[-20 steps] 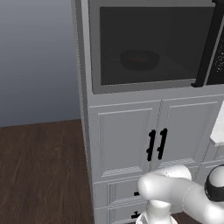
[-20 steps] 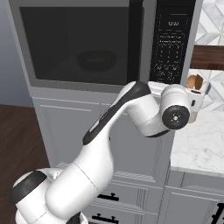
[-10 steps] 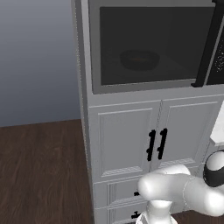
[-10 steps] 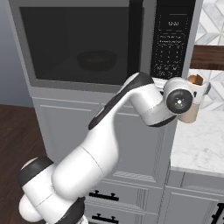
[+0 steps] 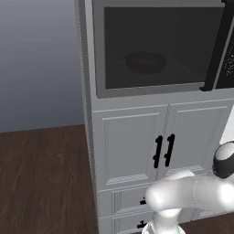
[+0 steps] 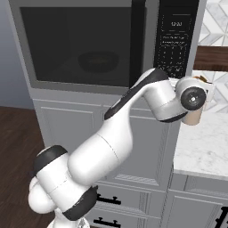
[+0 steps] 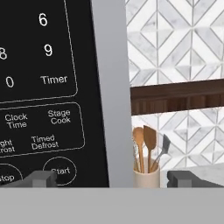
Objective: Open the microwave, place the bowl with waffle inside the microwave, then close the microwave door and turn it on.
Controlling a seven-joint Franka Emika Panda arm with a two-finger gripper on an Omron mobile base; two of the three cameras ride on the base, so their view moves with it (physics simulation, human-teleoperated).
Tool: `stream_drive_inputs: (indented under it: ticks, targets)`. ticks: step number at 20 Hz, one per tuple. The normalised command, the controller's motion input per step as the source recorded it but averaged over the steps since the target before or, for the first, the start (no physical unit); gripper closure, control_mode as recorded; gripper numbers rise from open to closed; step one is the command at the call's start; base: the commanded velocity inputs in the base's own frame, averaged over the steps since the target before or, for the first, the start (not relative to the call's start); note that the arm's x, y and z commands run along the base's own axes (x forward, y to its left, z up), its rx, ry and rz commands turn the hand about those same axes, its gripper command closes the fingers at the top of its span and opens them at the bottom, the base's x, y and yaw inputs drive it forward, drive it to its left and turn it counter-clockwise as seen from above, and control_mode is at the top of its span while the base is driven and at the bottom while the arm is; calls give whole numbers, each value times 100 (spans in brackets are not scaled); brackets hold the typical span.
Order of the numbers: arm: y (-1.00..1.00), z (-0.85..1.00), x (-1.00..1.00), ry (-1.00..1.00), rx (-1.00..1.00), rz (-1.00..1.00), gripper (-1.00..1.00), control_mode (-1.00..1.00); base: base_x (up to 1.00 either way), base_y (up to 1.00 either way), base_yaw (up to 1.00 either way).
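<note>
Almost done: the door is shut and the food is inside.

Now the gripper [image 7: 111, 178] hangs by the keypad with its fingers wide apart and nothing held. The bowl [image 6: 98, 62] sits inside the microwave [image 5: 157, 45], behind the shut door [image 6: 80, 44]; the waffle in it is too dim to pick out. One fingertip [image 7: 41, 178] is near the Start button [image 7: 60, 170], but the hand is off to the side, so a push could miss or hit Stop instead. That button is cut off at the edge.
</note>
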Motion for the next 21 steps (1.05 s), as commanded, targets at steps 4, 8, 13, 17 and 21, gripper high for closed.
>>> stream_drive_inputs:
  ticks: [4,8,13,17,21]
  targets:
    - [-9,-1,26,1,0,0,-100,-100,0,0,0]
    - [0,-3,30,2,0,0,-100,-100,0,0,0]
    - [0,-3,24,2,0,0,-100,-100,0,0,0]
    - [0,0,-11,4,0,0,-100,-100,0,0,0]
    - [3,0,-43,1,-1,0,-100,-100,0,0,0]
